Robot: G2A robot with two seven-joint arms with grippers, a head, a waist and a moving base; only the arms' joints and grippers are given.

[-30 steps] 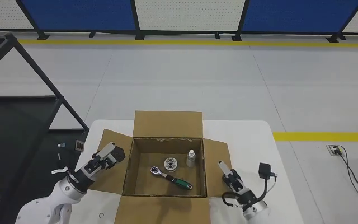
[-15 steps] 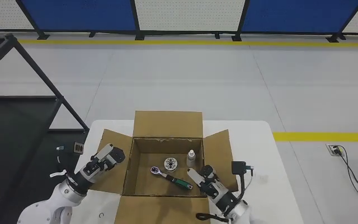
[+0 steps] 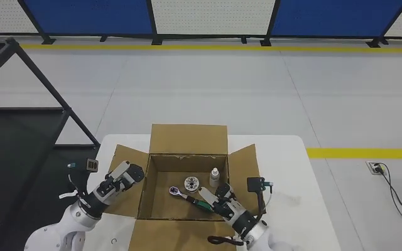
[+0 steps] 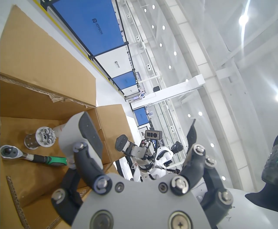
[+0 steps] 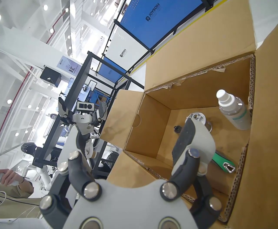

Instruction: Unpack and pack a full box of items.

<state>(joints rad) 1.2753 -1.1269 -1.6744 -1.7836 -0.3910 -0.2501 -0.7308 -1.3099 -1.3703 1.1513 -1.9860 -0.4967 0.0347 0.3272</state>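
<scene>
**Bright overhead light, bent edges**

Diffuse light falls from round white ceiling lamps (image 4: 243,20), the nearest blooming into glare in the left wrist view. The open brown cardboard box (image 3: 188,145) is dimmer inside, its walls shading its floor softly. Both wrist views bend straight lines near their edges; the white table (image 3: 282,154) is evenly lit.

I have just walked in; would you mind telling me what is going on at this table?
A two-armed robot is working at an open cardboard box on a white table. Inside the box are a ratchet wrench with a green handle, a round metal part and a small bottle with a white cap. The right gripper is over the box near the wrench's handle, open and holding nothing. The left gripper is outside the box by its side flap, also open and empty.
</scene>
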